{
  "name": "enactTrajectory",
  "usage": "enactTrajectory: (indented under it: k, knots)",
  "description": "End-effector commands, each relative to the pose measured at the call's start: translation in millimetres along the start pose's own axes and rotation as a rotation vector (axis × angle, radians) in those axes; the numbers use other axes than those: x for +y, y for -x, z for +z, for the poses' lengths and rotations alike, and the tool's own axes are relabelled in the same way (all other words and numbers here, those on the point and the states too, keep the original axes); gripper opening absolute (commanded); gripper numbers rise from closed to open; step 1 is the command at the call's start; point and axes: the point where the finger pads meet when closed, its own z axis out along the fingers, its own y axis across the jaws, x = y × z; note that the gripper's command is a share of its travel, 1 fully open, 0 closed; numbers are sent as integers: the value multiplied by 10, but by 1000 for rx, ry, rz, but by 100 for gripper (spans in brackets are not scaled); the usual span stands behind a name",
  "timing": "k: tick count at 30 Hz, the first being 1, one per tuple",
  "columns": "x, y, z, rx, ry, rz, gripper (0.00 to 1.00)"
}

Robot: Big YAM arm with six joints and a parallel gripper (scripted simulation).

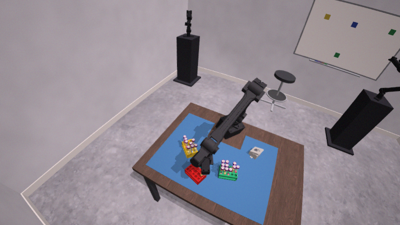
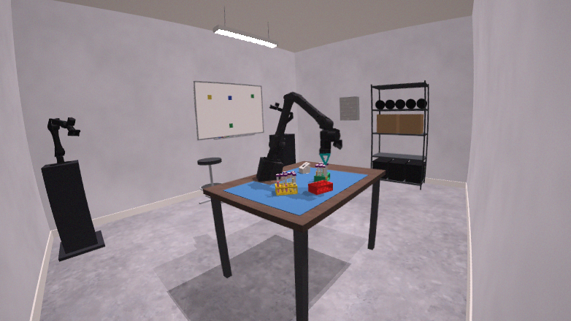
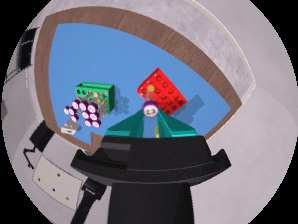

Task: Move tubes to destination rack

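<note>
- From the top camera I see my arm (image 1: 229, 117) reach out over the blue mat (image 1: 246, 190) on the brown table (image 1: 290, 167). The gripper (image 1: 201, 169) hangs over the near edge of the red rack (image 1: 194, 174), and the arm hides part of that rack from me.
- The yellow rack (image 1: 187, 150) sits just beside the arm on one side, and the green rack (image 1: 228, 173) sits on the other side. Both have tubes with purple and white caps in them.
- A small white button box (image 1: 256, 152) sits on the mat, well apart from the racks. A stool (image 1: 281, 84), a whiteboard (image 1: 349, 39) and two black stands are around the room.
- From the side camera the teal fingers (image 2: 324, 157) point straight down, up in the air above the red rack (image 2: 320, 187) and in front of the green rack (image 2: 321, 176). A shelf rack (image 2: 426, 120) stands by the far wall.
- From the wrist camera I see the fingers closed on a tube (image 3: 150, 111) with a white and purple cap, held up off the racks. The letters on the cap are too small for me to read, so I can't say which tube it is.
- Past the tube I see the red rack (image 3: 162, 91) and the green rack (image 3: 93, 92), with capped tubes standing in it.
</note>
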Motion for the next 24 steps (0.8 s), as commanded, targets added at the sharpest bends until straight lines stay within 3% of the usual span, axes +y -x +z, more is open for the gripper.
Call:
enactTrajectory:
  k: [1,24]
  knots:
    - [-37,94,22,-10,-10,5,0]
    - [-43,47,92,-3,-5,11,0]
